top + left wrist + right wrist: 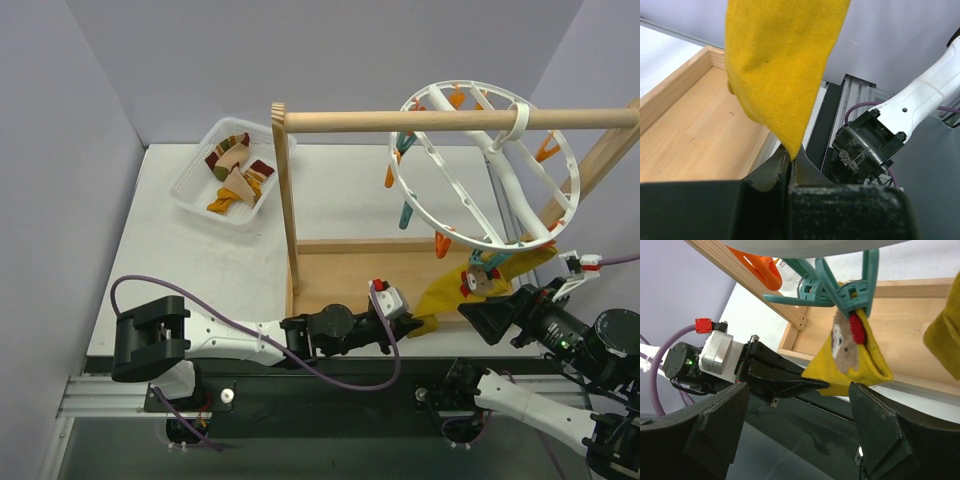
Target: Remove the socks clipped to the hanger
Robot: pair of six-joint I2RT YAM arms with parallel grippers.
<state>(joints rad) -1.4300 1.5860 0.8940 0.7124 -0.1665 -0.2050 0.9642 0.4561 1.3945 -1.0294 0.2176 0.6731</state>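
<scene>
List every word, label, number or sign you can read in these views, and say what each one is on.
No text can be read in any view.
The sock bears a tan and red patch: a picture, no letters.
The black arm joint has pale marks, too blurred to read as text.

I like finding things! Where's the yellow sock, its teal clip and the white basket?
yellow sock [872, 361], right wrist view, its yellow side
teal clip [871, 275], right wrist view, its right arm
white basket [192, 172], top external view, its left wall
</scene>
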